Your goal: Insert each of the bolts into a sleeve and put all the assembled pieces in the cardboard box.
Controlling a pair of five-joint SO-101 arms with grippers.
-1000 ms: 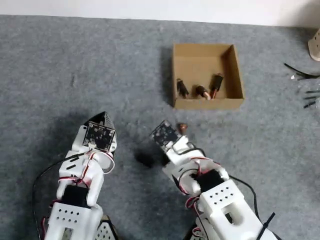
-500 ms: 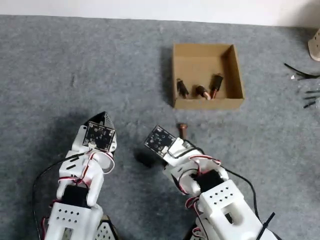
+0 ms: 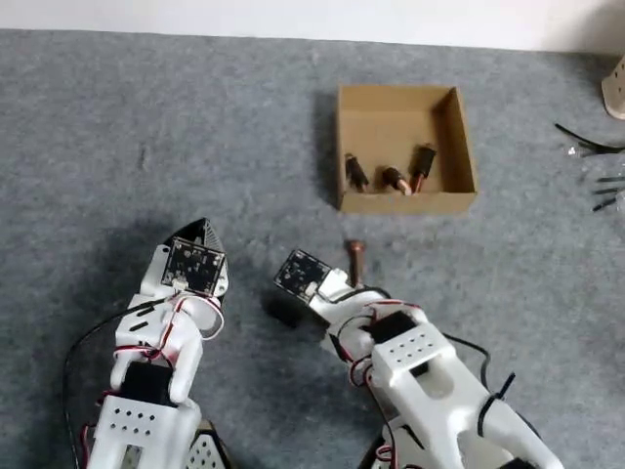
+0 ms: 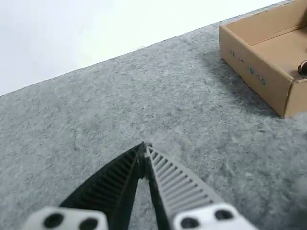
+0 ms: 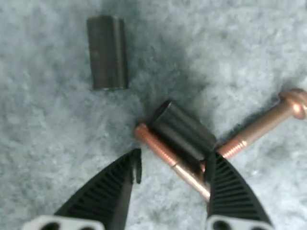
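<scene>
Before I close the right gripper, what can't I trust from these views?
Right wrist view: whether the middle sleeve sits on a bolt or just lies across it; the sleeve hides the crossing.
High view: the right arm covers most of those parts.
Left wrist view: the picture's edge cuts off most of the cardboard box.

Grey felt surface; thin black wires and a pale object at its right edge; white wall behind
</scene>
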